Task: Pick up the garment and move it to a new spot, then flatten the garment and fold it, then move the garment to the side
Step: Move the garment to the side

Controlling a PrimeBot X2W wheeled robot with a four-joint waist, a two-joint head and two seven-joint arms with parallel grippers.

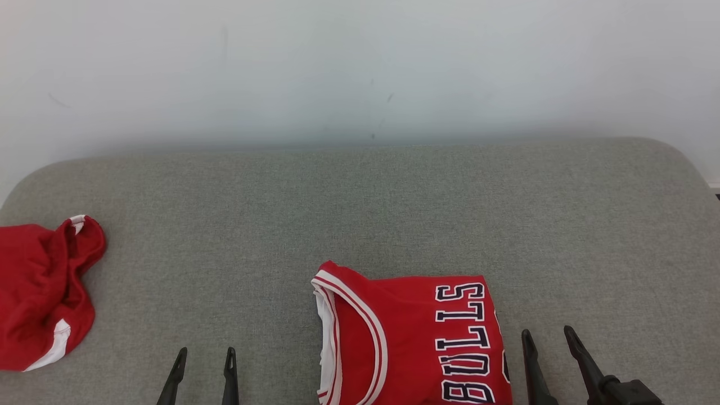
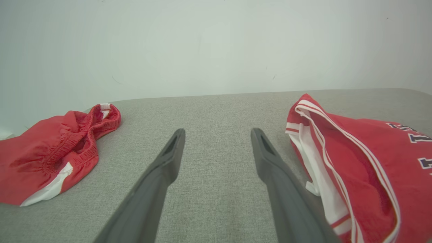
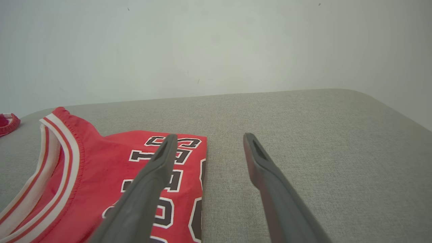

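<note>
Your left hand (image 1: 206, 353) is spread fully open and holds nothing. Its two long dark fingers are held well above bare cloth of the grey fabric-covered bench (image 1: 360, 197), with open bench between them. It is left of the garment and clear of its striped edge.

Your right hand (image 1: 548, 334) is just as wide and also empty. In the head view its two fingers lie just beside the garment's right-hand folded edge. In the right wrist view one finger (image 3: 148, 182) crosses in front of the lettering, but you cannot tell from there whether it touches the fabric.

The garment, a red soft-fabric sports jersey (image 1: 405, 337) with red-and-white striped trim and a white inner panel at its left opening, lies folded into a flat rectangle. It is at the near middle of the bench, between your two hands and closer to the right one.

Dark, white-outlined capitals across it read "BULLS", turned sideways in the head view. A dark curved mark beside the word is cut off at the fold and cannot be read.

The count is one jersey, one readable word, two hands and four fingers. There is also one crumpled pair of red shorts (image 1: 39, 287) with an elastic waistband and a white side stripe. It sits at the bench's far left edge, well apart from the jersey. A plain pale wall (image 1: 360, 67) rises behind the bench.
</note>
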